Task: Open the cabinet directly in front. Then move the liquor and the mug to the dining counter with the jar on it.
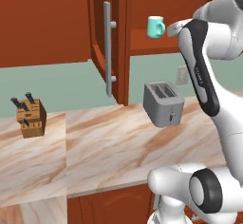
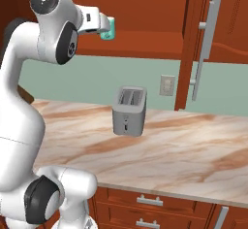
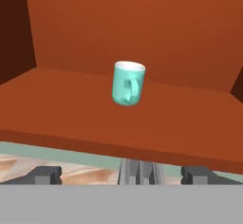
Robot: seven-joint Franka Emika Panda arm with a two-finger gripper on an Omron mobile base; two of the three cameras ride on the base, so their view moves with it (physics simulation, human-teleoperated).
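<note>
The cabinet (image 1: 142, 9) is reddish-brown wood; its door (image 1: 102, 38) stands swung open and carries a long vertical grey bar handle (image 1: 108, 47). The mug (image 3: 127, 83), a smooth teal ceramic cylinder with a white inner rim and a side handle, stands upright on the cabinet's bottom shelf (image 3: 61, 109), handle turned toward the hand camera.

Below, a boxy grey two-slot toaster (image 1: 163, 103) sits on the veined beige marble counter (image 1: 109, 147). A wooden knife block (image 1: 31, 117) with dark handles stands well to the left.

The arm is raised to shelf height, wrist extended toward the mug. The gripper (image 3: 121, 174) is spread wide, empty, short of the mug.
</note>
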